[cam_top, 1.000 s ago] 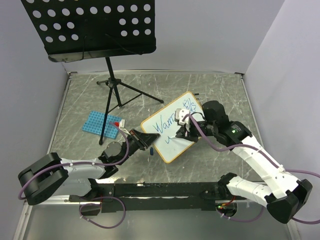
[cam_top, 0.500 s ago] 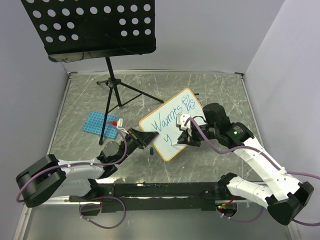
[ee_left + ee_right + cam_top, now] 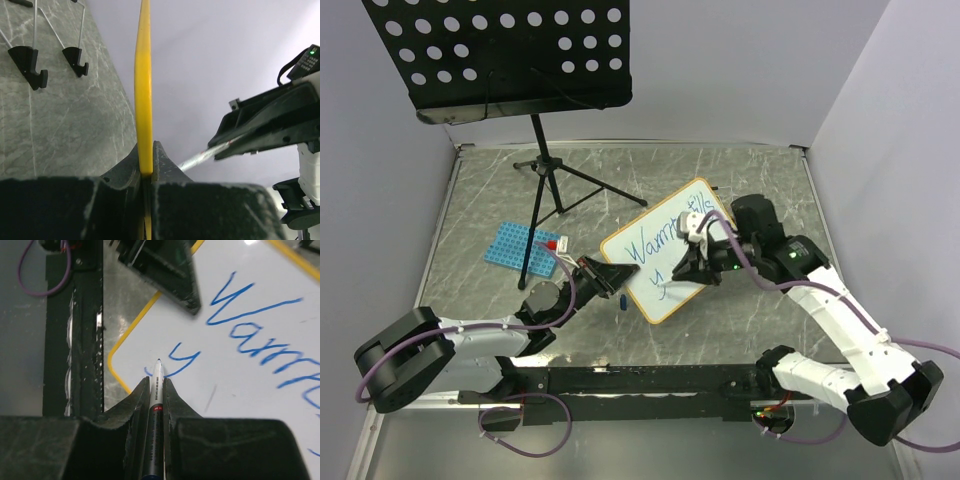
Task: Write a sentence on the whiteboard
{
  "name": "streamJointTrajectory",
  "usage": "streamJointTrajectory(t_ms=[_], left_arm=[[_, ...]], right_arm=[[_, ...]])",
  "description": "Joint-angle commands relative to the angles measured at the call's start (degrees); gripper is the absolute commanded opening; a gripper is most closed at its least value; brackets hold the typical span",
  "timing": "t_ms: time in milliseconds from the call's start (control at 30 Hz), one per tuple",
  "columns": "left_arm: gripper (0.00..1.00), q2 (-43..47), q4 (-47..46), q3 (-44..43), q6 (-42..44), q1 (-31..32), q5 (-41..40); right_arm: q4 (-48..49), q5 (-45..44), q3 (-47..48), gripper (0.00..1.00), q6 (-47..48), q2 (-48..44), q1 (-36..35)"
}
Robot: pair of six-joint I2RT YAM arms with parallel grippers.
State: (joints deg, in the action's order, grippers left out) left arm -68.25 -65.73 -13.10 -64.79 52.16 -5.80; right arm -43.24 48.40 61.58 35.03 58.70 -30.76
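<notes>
The whiteboard (image 3: 642, 280), white with an orange-tan frame, is held tilted above the table. My left gripper (image 3: 616, 273) is shut on its lower left edge, which shows as a yellow strip (image 3: 143, 90) between the fingers. The sentence (image 3: 660, 240) is blue handwriting: a slanted first line, then a "y" starting a second line (image 3: 182, 359). My right gripper (image 3: 695, 266) is shut on a marker (image 3: 157, 390). The marker's tip sits on the board at the "y".
A black perforated music stand (image 3: 510, 60) on a tripod (image 3: 555, 175) stands at the back left. A blue perforated rack (image 3: 518, 245) lies on the table left of the board. A small blue cap (image 3: 621, 299) lies below the board's near edge.
My right gripper moved with the marker a little within the second line. The board shifted slightly in my left gripper.
</notes>
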Motion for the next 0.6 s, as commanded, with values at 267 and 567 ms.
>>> streamJointTrajectory(t_ms=[267,567], left_arm=[[0.01,2.33,-15.48,-1.05,-2.27,-0.22,1.85],[0.01,2.24,-15.74,-1.31,-2.27,-0.13,2.2]], right_arm=[[8.18,0.82,1.17,0.0,-3.92,-2.45,6.33],[6.42,-0.76,0.29,0.0,-2.07,-1.13,5.72]])
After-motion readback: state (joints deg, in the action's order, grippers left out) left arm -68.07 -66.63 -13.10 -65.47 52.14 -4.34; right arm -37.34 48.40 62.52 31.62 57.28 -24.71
